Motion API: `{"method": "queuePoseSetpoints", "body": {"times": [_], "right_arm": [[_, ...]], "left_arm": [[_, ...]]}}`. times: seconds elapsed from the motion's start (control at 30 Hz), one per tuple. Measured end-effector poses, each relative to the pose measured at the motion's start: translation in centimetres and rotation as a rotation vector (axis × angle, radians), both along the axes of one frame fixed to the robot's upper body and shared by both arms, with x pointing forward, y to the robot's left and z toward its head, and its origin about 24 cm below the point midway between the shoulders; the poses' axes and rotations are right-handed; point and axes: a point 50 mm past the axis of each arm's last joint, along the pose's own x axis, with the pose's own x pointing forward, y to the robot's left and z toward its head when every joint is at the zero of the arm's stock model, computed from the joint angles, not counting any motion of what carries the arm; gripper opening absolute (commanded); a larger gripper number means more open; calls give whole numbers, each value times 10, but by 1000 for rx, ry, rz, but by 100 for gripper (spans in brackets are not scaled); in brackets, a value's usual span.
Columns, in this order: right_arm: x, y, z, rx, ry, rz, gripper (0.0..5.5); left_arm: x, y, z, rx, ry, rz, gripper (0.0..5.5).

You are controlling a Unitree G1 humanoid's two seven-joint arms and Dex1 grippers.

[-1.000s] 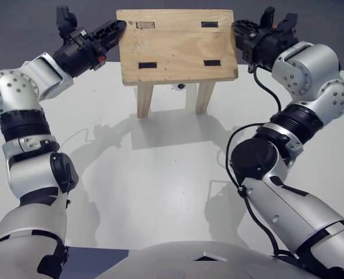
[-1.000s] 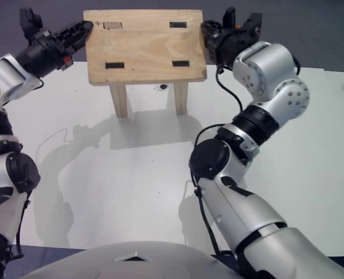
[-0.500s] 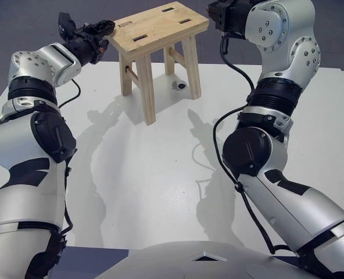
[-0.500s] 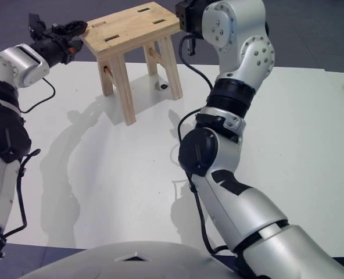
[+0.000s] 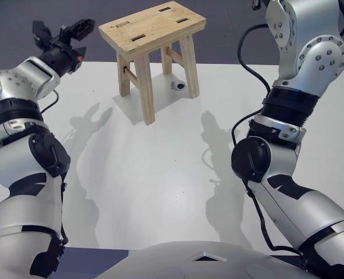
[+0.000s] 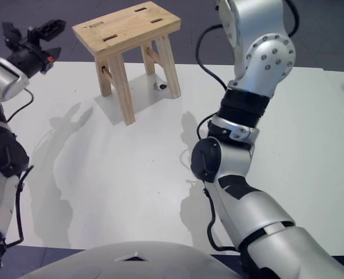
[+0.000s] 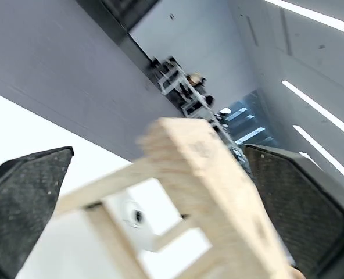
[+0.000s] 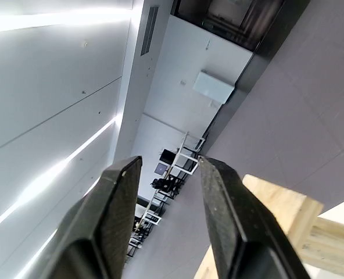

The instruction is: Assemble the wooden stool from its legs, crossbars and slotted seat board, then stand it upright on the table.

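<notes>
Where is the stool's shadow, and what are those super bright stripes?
Left eye view: the stool throws a soft grey shadow on the white table, right under and beside its legs. Right wrist view: the stripes are long strip lights in the room, glaring white beyond the right gripper. Left wrist view: similar light strips glow past the stool.

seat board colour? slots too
The seat board is pale natural wood; its slots look dark. Best in the left eye view.
</notes>
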Motion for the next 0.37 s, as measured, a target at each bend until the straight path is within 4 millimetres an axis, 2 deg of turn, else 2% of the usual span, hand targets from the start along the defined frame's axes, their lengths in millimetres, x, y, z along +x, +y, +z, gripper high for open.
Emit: {"method": "queuePoseSetpoints", "body": {"times": [0.07, 0.13, 0.27, 0.37], "right_arm": [[2, -12, -15, -115, 13, -107, 273], [3, -21, -27, -247, 16, -206, 302], [1, -46, -56, -678, -17, -506, 368], [-6, -56, -70, -971, -92, -706, 424]], "left_arm": [[-11, 11, 8, 82, -94, 100, 540], [-20, 12, 15, 151, -159, 174, 540], [-30, -3, 21, 415, -206, 433, 540], [-36, -14, 17, 560, -230, 636, 540]]}}
